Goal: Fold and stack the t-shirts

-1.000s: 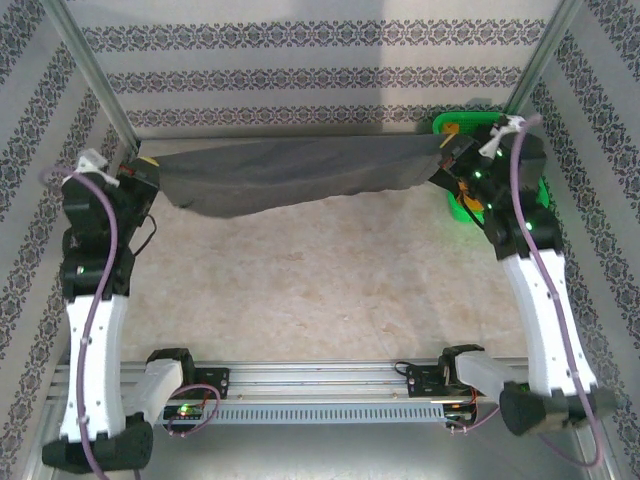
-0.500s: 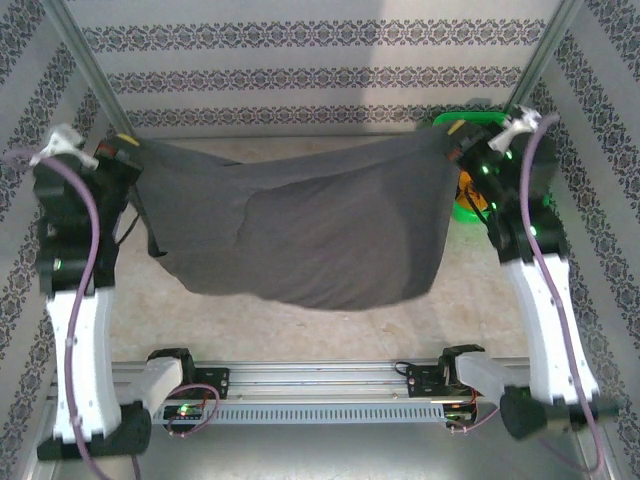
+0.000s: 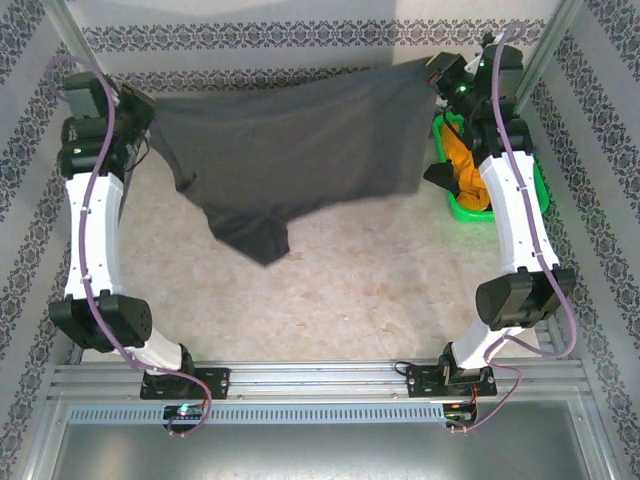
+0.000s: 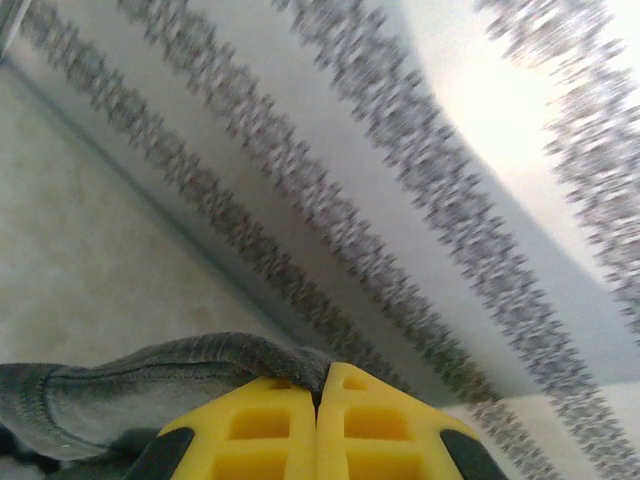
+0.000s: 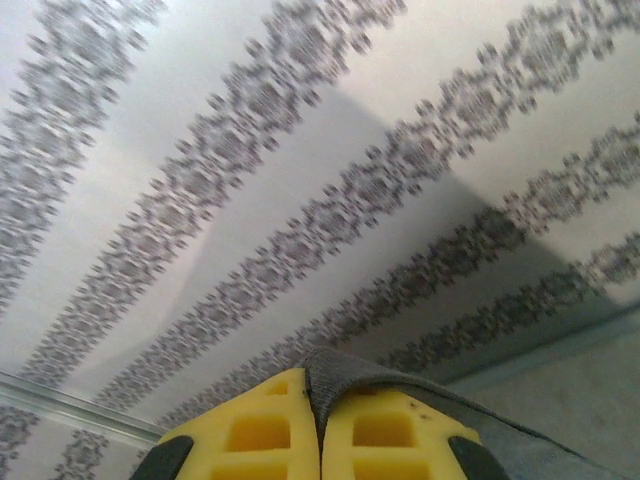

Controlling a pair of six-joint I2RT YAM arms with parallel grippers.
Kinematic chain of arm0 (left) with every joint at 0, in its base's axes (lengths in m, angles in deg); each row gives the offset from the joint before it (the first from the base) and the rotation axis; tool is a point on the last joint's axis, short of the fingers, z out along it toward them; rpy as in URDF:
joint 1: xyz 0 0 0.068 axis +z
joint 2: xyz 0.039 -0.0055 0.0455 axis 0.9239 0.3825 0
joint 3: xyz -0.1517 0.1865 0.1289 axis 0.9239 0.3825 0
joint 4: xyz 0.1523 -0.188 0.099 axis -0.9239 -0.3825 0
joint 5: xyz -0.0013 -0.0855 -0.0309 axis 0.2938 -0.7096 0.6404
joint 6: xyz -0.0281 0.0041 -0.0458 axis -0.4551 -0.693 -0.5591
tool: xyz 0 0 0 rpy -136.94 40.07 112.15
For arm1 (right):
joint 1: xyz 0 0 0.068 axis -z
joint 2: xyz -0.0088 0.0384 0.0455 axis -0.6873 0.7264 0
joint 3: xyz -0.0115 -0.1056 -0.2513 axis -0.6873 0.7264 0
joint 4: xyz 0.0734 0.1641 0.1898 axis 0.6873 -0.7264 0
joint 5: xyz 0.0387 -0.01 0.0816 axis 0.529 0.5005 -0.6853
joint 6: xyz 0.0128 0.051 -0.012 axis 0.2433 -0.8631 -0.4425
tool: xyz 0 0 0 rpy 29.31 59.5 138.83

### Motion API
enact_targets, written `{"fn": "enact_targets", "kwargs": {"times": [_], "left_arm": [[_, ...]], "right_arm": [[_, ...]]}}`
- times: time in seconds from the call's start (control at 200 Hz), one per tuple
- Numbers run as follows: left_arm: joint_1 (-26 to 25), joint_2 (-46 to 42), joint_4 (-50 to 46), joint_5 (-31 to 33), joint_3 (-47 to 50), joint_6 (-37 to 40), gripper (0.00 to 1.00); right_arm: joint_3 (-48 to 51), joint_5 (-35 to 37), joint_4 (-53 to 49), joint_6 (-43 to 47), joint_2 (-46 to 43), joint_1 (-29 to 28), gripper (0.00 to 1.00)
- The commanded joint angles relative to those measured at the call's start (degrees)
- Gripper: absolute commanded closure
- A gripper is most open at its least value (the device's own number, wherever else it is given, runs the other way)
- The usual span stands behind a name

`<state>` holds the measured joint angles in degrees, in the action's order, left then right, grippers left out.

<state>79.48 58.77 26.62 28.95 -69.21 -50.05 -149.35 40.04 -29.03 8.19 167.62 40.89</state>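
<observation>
A large charcoal-grey t-shirt [image 3: 290,150] hangs stretched in the air between my two grippers, high near the back wall. My left gripper [image 3: 143,108] is shut on its left edge; in the left wrist view the grey hem [image 4: 180,365] is pinched between the yellow fingers [image 4: 260,430]. My right gripper [image 3: 437,72] is shut on the shirt's right edge, and in the right wrist view grey cloth [image 5: 370,385] folds over the yellow fingers [image 5: 380,435]. A sleeve and the lower part of the shirt [image 3: 255,235] droop toward the table. A mustard-yellow t-shirt [image 3: 465,170] lies in the basket.
A bright green mesh basket [image 3: 462,208] stands at the back right, partly behind my right arm. The beige table top [image 3: 340,290] lies below the hanging shirt. Patterned walls [image 3: 300,40] close the back and both sides.
Both arms have risen and swung toward the back wall. The grey shirt, first a narrow band, then sagging low over the table, now hangs higher and farther back.
</observation>
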Motion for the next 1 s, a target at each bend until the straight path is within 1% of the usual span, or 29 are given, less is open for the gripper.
{"fn": "enact_targets", "kwargs": {"times": [0.0, 0.095, 0.185, 0.275, 0.31, 0.35, 0.38, 0.405, 0.44, 0.445, 0.46, 0.465, 0.47, 0.495, 0.53, 0.555, 0.565, 0.58, 0.59, 0.625, 0.689, 0.744, 0.844, 0.919, 0.994], "left_arm": [[0.9, -8.1, 4.3, 3.5, -4.8, 3.0, 1.00], [0.9, -12.4, 3.6, 5.3, -3.1, 3.1, 1.00], [0.9, -16.2, 2.2, 6.1, 1.6, 1.9, 1.00], [0.8, -20.3, -0.3, 7.0, 10.1, 0.8, 1.00], [0.8, -21.3, -2.8, 7.7, 13.4, 0.2, 1.00], [0.8, -22.2, -4.3, 7.5, 17.9, -0.1, 1.00], [0.7, -22.9, -4.4, 7.1, 21.8, 0.3, 0.94], [0.5, -23.4, -4.5, 7.4, 25.2, 0.3, 0.84], [0.3, -24.1, -4.7, 7.6, 30.3, -0.2, 0.70], [0.3, -24.2, -4.7, 7.7, 31.1, -0.4, 0.69], [0.3, -24.4, -4.8, 8.0, 33.1, -0.6, 0.64], [0.3, -24.5, -4.8, 8.1, 33.7, -0.7, 0.63], [0.3, -24.5, -4.9, 8.1, 34.4, -0.8, 0.61], [0.3, -25.1, -4.7, 8.5, 37.6, -0.7, 0.54], [0.3, -25.5, -4.2, 8.9, 41.8, -0.9, 0.49], [0.3, -25.9, -4.3, 9.3, 44.6, -1.3, 0.46], [0.3, -26.0, -4.2, 9.3, 45.7, -1.5, 0.45], [0.3, -26.2, -4.1, 9.4, 47.1, -1.7, 0.43], [0.3, -26.3, -4.0, 9.3, 47.7, -1.7, 0.43], [0.3, -26.8, -3.7, 8.8, 50.8, -2.3, 0.43], [0.1, -28.0, -3.7, 7.3, 55.0, -4.1, 0.42], [-1.3, -29.1, -4.0, 6.7, 57.6, -5.1, 0.42], [-5.8, -29.8, -8.0, 7.0, 60.4, -6.0, 0.43], [-10.5, -30.0, -10.5, 6.4, 63.4, -7.3, 0.44], [-15.7, -30.6, -11.0, 4.4, 67.3, -10.8, 0.46]], "right_arm": [[-2.5, 1.5, 2.0, 0.8, -7.0, 1.9, 1.00], [2.8, 3.0, 0.5, 1.4, -12.3, 2.4, 1.00], [11.5, 5.5, -0.7, 1.5, -18.2, 2.4, 1.00], [21.3, 7.9, -3.7, 1.1, -23.7, 2.3, 1.00], [24.7, 8.7, -5.1, 1.1, -25.4, 2.3, 1.00], [30.5, 9.8, -6.0, 1.1, -27.7, 2.0, 1.00], [34.0, 10.1, -6.3, 0.8, -28.8, 1.9, 1.00], [37.3, 10.3, -6.7, 0.5, -29.5, 1.7, 1.00], [42.2, 9.8, -7.1, 0.2, -30.2, 1.6, 0.87], [42.2, 9.8, -7.1, 0.2, -30.2, 1.6, 0.87], [43.5, 9.7, -7.3, 0.2, -30.3, 1.5, 0.81], [44.8, 9.6, -7.5, 0.2, -30.3, 1.4, 0.77], [44.8, 9.6, -7.5, 0.2, -30.3, 1.4, 0.77], [47.6, 9.6, -7.9, 0.2, -30.2, 1.2, 0.68], [51.7, 9.7, -8.6, -0.3, -30.0, 1.0, 0.56], [53.6, 9.4, -8.7, -0.5, -29.8, 0.8, 0.52], [55.3, 9.4, -8.7, -0.7, -29.5, 0.7, 0.47], [55.7, 9.4, -8.8, -0.8, -29.4, 0.6, 0.47], [56.9, 9.6, -8.8, -0.9, -29.3, 0.5, 0.45], [58.9, 9.7, -9.7, -1.3, -28.8, 0.5, 0.43], [61.3, 10.1, -10.7, -1.2, -28.1, 0.3, 0.43], [62.3, 10.4, -11.3, -0.8, -27.8, 0.1, 0.43], [62.3, 10.7, -12.2, 0.2, -26.9, -0.2, 0.44], [62.2, 9.8, -12.2, 0.9, -25.6, -0.6, 0.45], [62.2, 8.7, -12.0, 1.4, -24.0, -0.8, 0.45]]}}
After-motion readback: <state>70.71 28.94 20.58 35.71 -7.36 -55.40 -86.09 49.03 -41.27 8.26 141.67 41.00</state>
